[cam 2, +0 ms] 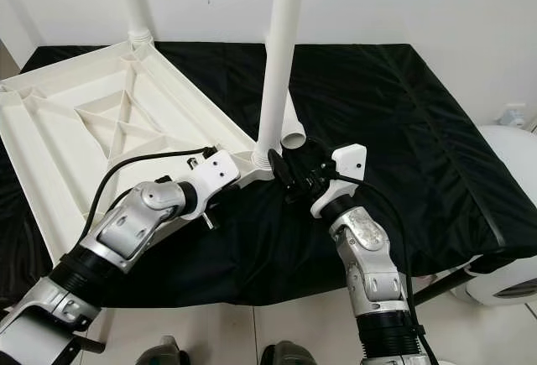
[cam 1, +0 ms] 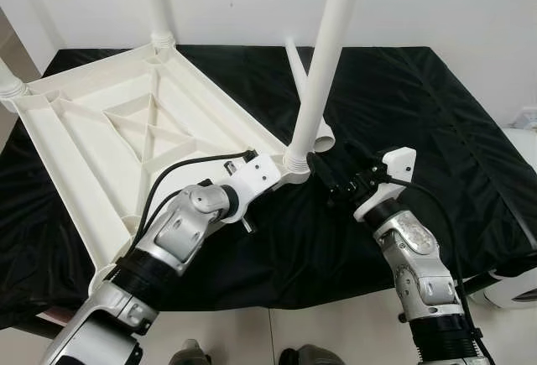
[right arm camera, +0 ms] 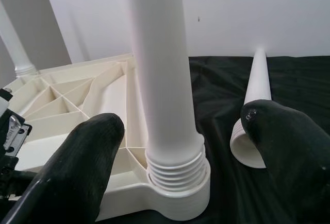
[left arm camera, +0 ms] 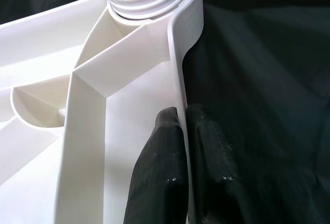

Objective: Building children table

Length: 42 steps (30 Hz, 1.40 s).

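Observation:
A white plastic table top (cam 1: 75,155) lies upside down on a black cloth. My left gripper (left arm camera: 181,131) is shut on its near rim, one finger inside the rim and one outside, just beside the corner socket. An upright white leg (cam 1: 329,63) stands in that socket, its threaded base (right arm camera: 175,170) seated in the collar. My right gripper (cam 1: 329,177) is open right in front of this base, a finger (right arm camera: 87,157) on each side and neither touching it. A loose leg (right arm camera: 255,90) lies on the cloth behind.
Two more legs stand in the far corner (cam 1: 158,4) and the left corner (cam 1: 8,84). The black cloth (cam 1: 436,113) covers a low platform against a white wall. A white rounded object (cam 1: 520,288) sits at the right, below the platform edge.

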Available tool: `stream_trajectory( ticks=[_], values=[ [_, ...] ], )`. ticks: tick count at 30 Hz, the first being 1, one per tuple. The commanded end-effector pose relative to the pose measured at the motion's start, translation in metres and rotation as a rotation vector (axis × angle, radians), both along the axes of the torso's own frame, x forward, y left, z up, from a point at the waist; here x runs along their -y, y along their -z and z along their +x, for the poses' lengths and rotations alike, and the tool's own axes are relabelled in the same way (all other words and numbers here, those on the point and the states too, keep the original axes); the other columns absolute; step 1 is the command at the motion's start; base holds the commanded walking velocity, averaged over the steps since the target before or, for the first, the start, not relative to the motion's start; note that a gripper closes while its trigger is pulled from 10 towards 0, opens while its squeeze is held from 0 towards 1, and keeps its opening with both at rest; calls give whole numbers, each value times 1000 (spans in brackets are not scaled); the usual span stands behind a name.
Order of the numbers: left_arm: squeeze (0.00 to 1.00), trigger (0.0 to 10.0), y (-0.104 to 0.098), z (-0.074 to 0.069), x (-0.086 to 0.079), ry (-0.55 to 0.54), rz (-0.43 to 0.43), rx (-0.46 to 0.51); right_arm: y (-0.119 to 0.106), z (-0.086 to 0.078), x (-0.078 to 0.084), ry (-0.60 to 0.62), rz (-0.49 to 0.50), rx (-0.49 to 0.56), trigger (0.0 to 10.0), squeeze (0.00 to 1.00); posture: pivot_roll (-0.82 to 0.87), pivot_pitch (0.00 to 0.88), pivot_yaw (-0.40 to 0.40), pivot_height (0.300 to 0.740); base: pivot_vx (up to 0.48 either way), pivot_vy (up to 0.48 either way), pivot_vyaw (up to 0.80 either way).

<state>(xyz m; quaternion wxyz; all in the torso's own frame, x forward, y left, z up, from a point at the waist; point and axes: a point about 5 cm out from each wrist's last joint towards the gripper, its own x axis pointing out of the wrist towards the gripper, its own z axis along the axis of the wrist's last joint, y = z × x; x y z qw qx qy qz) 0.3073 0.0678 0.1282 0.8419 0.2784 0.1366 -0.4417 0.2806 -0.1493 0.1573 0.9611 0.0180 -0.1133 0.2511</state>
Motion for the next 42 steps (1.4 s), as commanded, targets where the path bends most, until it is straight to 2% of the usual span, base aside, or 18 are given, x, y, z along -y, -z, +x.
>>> stream_trajectory(
  ticks=[1,13,17,20,21,22,29,30,42],
  values=[
    [0,10000,16,-6,-7,29,73,-66,-3,-1,0,-20,2,3,10000,0,-27,18,-18,740,0,0,0],
    [0,10000,22,-13,-21,27,104,-77,-1,-4,-2,-98,-19,-24,10000,0,-22,19,-26,740,0,0,0],
    [0,10000,24,-14,-27,13,115,-77,1,-11,-2,-176,-30,-61,10000,0,-18,17,-35,740,0,0,0],
    [0,10000,23,-13,-28,5,111,-76,1,-13,-1,-187,-40,-66,10000,0,-18,17,-36,740,0,0,0],
    [0,4627,21,-13,-29,5,88,-71,1,-17,3,-204,-54,-73,10000,0,-19,12,-38,740,0,0,0],
    [0,0,19,-14,-28,11,64,-72,1,-18,4,-208,-58,-75,10000,0,-19,12,-38,740,0,0,0],
    [0,0,18,-17,-28,42,60,-71,-1,-21,9,-220,-71,-78,10000,0,-22,3,-35,740,0,0,0],
    [0,10000,21,-20,-28,57,85,-76,-1,-21,11,-221,-81,-75,10000,0,-25,0,-33,740,0,0,0],
    [0,10000,22,-38,-26,124,112,-80,1,-17,20,-243,-128,-91,10000,0,-15,0,-40,740,0,0,0]
  ],
)
